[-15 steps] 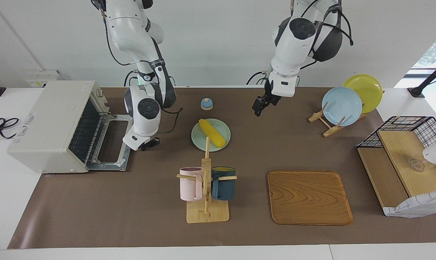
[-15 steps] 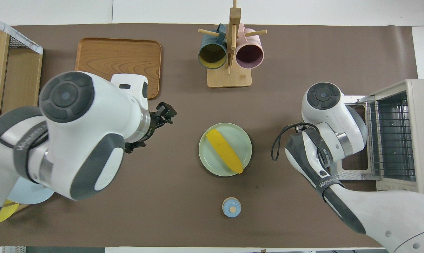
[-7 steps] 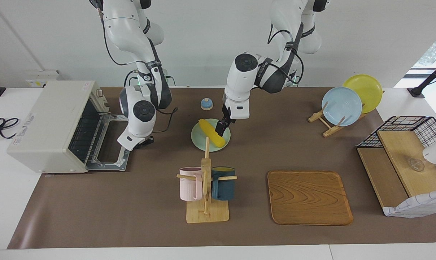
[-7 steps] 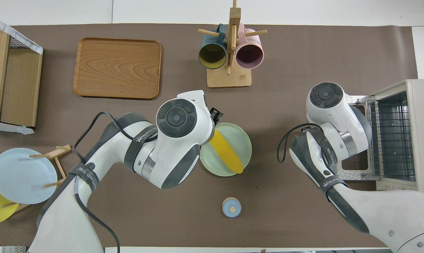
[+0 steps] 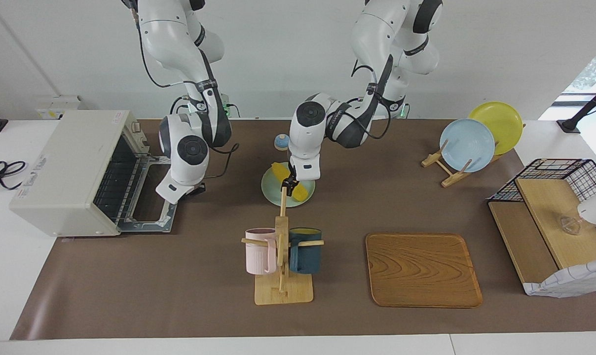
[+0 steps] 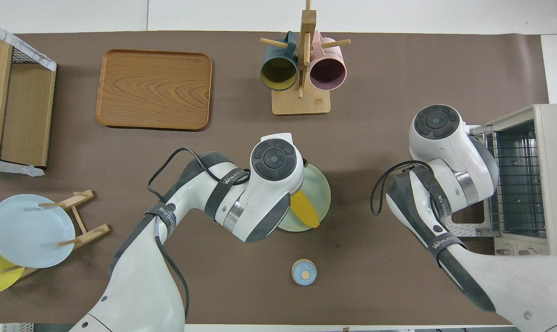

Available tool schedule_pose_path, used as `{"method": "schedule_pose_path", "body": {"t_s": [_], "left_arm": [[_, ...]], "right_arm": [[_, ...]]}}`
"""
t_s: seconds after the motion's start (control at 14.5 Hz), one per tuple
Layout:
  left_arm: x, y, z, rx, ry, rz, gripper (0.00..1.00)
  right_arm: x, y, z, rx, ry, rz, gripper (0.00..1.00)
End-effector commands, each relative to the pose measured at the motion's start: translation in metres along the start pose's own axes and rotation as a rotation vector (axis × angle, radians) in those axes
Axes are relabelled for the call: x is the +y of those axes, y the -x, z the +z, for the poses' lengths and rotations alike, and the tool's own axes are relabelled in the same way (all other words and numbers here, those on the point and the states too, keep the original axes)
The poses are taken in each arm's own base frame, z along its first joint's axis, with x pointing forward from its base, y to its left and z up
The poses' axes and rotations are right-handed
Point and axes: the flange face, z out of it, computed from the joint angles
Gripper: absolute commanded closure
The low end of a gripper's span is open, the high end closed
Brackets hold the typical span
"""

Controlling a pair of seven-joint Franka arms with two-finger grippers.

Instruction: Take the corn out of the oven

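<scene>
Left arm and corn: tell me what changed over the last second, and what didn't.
The left gripper swung from above bare mat toward the left arm's end, down over the corn on the green plate, jaws wide; no grip visible yet. The right gripper, shut, drifted slightly toward the open oven. Corn, plate, mug rack and wooden tray stayed put.

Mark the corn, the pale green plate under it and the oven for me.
corn (image 6: 305, 213): overhead view, on the visible tapered end of the cob.
pale green plate (image 6: 323, 191): overhead view, on the bare rim toward the oven.
oven (image 5: 61, 162): facing view, on the off-white top panel.
</scene>
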Motion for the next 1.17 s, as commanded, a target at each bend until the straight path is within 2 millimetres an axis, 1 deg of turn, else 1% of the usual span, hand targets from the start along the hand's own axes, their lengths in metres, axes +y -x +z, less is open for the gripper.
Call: {"method": "schedule_pose_path", "body": {"t_s": [0.0, 0.07, 0.14, 0.21, 0.28, 0.34, 0.41, 0.48, 0.55, 0.62, 0.69, 0.76, 0.83, 0.89, 0.96, 1.03, 1.1], "left_arm": [[-0.005, 0.015, 0.008, 0.005, 0.013, 0.018, 0.0], [-0.005, 0.015, 0.008, 0.007, 0.016, 0.022, 0.0], [-0.007, 0.015, 0.011, 0.007, 0.015, 0.033, 0.03], [-0.01, 0.015, 0.014, 0.008, 0.008, 0.043, 0.1], [-0.01, 0.015, 0.013, 0.008, 0.008, 0.045, 0.25], [-0.01, 0.015, 0.013, 0.008, 0.011, 0.047, 0.53], [-0.009, 0.016, 0.012, 0.008, 0.02, 0.056, 0.97], [-0.008, 0.015, 0.011, 0.008, 0.014, 0.064, 1.0], [-0.007, 0.014, 0.008, 0.008, 0.016, 0.063, 1.0], [-0.004, 0.007, 0.003, 0.01, 0.026, 0.056, 1.0], [-0.002, 0.003, -0.004, 0.018, 0.037, 0.061, 1.0], [-0.001, -0.002, -0.016, 0.029, 0.056, 0.086, 1.0], [-0.001, -0.023, -0.027, 0.037, 0.069, 0.098, 1.0], [0.0, -0.042, -0.041, 0.043, 0.081, 0.137, 1.0], [0.002, -0.065, -0.054, 0.047, 0.077, 0.211, 1.0], [0.002, -0.097, -0.068, 0.044, 0.051, 0.311, 1.0], [0.0, -0.12, -0.079, 0.035, 0.018, 0.436, 1.0]], "right_arm": [[0.044, 0.026, -0.031, -0.026, 0.037, -0.029, 1.0], [0.053, 0.033, -0.041, -0.025, 0.035, -0.037, 1.0], [0.071, 0.042, -0.045, -0.031, 0.027, -0.031, 1.0], [0.088, 0.05, -0.053, -0.025, 0.019, -0.032, 1.0], [0.108, 0.058, -0.056, -0.02, 0.009, -0.019, 1.0], [0.125, 0.067, -0.06, -0.013, -0.004, -0.002, 1.0], [0.149, 0.078, -0.06, -0.008, -0.02, -0.004, 1.0], [0.159, 0.083, -0.06, -0.004, -0.025, -0.013, 1.0], [0.166, 0.087, -0.063, 0.003, -0.03, -0.021, 1.0], [0.171, 0.092, -0.066, 0.012, -0.032, -0.045, 1.0], [0.179, 0.097, -0.07, 0.025, -0.048, -0.056, 1.0], [0.181, 0.099, -0.072, 0.034, -0.068, -0.048, 1.0], [0.183, 0.103, -0.075, 0.039, -0.084, -0.036, 1.0], [0.188, 0.108, -0.083, 0.043, -0.109, -0.018, 1.0], [0.193, 0.112, -0.103, 0.058, -0.151, 0.007, 1.0], [0.198, 0.115, -0.125, 0.075, -0.204, 0.031, 1.0], [0.202, 0.117, -0.148, 0.095, -0.235, 0.047, 1.0]]}}
